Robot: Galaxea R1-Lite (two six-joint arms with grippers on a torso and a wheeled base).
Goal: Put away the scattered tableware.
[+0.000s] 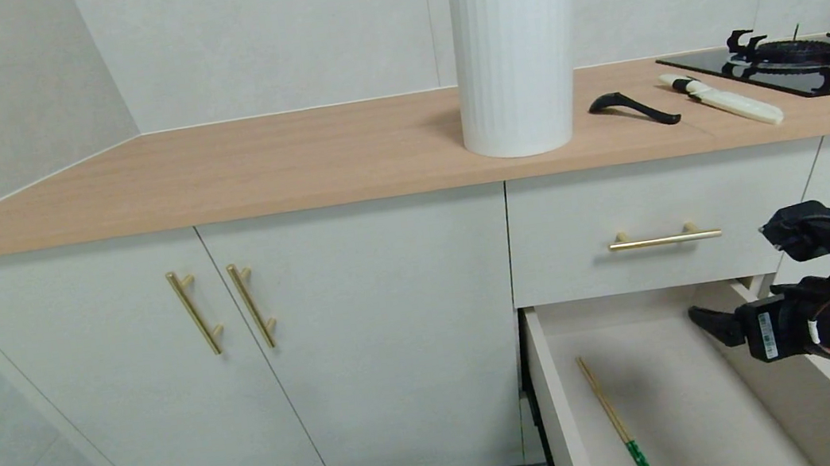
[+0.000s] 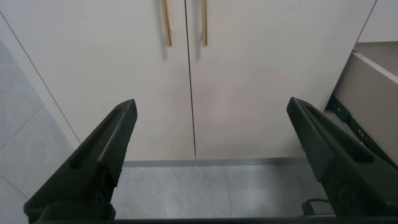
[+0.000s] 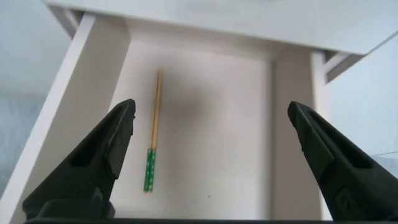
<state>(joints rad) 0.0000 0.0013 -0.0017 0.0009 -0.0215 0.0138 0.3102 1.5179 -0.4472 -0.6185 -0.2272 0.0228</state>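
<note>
My right claw [image 3: 210, 106], open, above the open drawer [image 3: 74, 93]
Chopsticks [image 3: 153, 134] lie beneath it, nearer one finger; left claw [image 2: 211, 102] open too, facing cupboard doors [image 2: 261, 74]

I've got the left claw [image 2: 211, 107] spread wide, nothing between its fingers. It faces the closed cabinet doors [image 2: 249, 81], with gold handles [image 2: 166, 25] either side of the seam. Grey floor [image 2: 205, 186] lies below, and a pulled-out drawer [image 2: 367, 81] sits just beside the doors.
</note>
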